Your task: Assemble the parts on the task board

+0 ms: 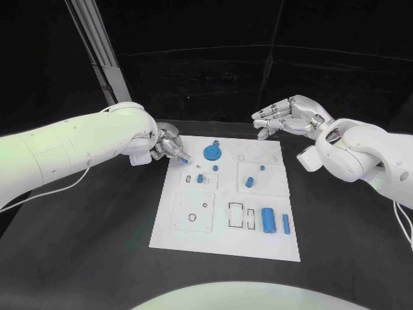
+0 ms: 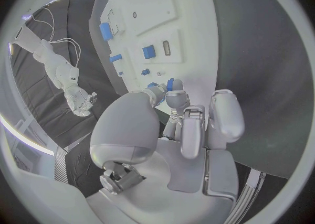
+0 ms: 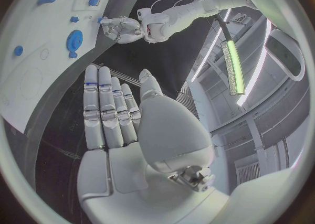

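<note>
Your left hand (image 1: 166, 146) sits at the far left corner of the white rectangular task board (image 1: 193, 240), its white arm reaching in across the black worktop (image 1: 86, 245). In the left wrist view its fingers (image 2: 188, 124) are curled in, and the thumb and a fingertip pinch a small blue part (image 2: 170, 84) just over the board's edge. In the head view that part shows as a speck of blue at the fingertips.

On the board itself you have a blue round gear-like part (image 1: 213, 153) near the far edge, just beside the left hand. Nearer you, a small blue piece sits in the left middle panel, and a blue oblong part (image 1: 248, 181) lies in the raised panel to its right. Toward the near right, a thick blue cylinder (image 1: 268, 218) and a slim blue cylinder (image 1: 286, 223) lie side by side, just beside a black-outlined rectangular slot (image 1: 236, 215).

Your right hand (image 1: 286, 118) hovers off the board's far right corner, well apart from the parts. In the right wrist view its fingers (image 3: 105, 111) are stretched out straight, side by side, and it holds nothing.
</note>
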You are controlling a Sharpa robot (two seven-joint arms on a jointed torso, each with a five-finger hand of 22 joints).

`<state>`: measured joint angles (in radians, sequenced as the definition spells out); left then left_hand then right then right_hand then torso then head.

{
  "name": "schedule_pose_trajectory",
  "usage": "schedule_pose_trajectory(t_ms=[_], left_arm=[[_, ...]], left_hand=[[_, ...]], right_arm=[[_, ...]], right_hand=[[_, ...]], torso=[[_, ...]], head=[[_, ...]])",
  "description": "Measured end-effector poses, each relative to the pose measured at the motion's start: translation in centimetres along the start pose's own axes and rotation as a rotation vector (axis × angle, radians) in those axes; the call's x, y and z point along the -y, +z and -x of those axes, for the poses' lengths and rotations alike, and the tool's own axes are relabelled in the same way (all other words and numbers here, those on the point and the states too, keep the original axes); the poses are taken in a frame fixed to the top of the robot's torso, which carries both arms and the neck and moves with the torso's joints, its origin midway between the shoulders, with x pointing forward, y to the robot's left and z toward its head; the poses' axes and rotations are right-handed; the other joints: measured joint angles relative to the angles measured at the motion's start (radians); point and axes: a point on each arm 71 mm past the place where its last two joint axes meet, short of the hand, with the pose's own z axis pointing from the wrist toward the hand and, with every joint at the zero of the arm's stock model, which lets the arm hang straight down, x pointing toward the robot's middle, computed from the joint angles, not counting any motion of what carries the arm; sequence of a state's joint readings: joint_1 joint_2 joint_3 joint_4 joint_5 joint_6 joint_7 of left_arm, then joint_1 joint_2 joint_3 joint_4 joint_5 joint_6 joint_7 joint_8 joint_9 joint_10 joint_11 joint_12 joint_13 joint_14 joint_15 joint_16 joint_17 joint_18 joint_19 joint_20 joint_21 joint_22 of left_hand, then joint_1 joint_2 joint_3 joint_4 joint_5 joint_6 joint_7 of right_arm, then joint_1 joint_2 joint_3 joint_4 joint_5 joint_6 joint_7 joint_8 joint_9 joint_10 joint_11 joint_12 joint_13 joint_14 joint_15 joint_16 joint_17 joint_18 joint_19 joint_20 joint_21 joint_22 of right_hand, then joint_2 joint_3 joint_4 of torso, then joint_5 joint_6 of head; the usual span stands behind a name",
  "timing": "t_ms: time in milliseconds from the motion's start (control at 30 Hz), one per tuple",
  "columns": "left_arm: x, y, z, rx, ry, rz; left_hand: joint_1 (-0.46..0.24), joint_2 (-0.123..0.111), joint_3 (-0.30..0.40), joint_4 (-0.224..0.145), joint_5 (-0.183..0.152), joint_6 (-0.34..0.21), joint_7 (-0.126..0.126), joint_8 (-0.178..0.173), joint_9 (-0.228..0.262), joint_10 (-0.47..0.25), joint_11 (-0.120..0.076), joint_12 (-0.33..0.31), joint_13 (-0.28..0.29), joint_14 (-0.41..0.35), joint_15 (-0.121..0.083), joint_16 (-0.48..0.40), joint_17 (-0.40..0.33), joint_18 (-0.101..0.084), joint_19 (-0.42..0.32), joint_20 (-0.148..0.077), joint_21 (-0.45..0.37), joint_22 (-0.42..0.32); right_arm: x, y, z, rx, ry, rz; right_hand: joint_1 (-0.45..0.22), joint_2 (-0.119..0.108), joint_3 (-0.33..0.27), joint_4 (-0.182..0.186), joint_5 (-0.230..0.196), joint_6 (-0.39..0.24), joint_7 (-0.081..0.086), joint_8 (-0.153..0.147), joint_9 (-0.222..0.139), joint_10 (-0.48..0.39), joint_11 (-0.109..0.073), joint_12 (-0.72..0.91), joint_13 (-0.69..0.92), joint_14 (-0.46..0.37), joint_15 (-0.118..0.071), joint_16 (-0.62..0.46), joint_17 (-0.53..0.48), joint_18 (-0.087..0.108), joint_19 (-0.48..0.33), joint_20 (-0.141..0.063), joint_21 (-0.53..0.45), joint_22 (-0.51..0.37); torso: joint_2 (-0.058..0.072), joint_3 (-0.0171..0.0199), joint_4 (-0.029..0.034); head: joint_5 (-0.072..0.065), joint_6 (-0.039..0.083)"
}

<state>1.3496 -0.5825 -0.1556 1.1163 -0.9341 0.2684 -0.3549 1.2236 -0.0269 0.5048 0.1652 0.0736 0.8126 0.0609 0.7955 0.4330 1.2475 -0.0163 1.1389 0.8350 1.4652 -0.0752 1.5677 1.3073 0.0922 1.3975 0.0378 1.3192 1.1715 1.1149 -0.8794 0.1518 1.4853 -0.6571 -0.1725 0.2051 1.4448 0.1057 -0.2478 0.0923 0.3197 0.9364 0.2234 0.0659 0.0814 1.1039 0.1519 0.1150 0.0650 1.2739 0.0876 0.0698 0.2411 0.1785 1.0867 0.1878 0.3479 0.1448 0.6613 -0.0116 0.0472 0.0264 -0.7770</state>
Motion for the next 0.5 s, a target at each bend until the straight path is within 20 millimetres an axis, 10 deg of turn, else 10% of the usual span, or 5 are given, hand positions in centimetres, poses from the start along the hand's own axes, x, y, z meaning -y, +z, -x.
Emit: schedule_pose_trajectory(t_ms=[500], left_arm=[[-0.3, -1.5, -3.1, 0.026, -0.026, -0.053]], left_hand=[[-0.021, -0.021, 0.036, -0.008, 0.008, 0.005, -0.004, 0.011, 0.001, 0.011, -0.004, 0.004, 0.004, 0.0, 0.0, 0.0, 0.0, 0.0, 0.003, -0.003, 0.004, 0.01]], right_arm=[[0.2, -0.1, 0.3, 0.003, -0.002, -0.008]], right_hand=[[0.0, 0.0, 0.003, -0.003, 0.0, 0.0, 0.0, 0.0, 0.0, 0.0, 0.0, 0.0, 0.0, 0.0, 0.0, 0.0, 0.0, 0.0, 0.0, 0.0, 0.0, 0.0]], torso=[[0.002, 0.0002, -0.0054]], head=[[0.008, 0.014]])
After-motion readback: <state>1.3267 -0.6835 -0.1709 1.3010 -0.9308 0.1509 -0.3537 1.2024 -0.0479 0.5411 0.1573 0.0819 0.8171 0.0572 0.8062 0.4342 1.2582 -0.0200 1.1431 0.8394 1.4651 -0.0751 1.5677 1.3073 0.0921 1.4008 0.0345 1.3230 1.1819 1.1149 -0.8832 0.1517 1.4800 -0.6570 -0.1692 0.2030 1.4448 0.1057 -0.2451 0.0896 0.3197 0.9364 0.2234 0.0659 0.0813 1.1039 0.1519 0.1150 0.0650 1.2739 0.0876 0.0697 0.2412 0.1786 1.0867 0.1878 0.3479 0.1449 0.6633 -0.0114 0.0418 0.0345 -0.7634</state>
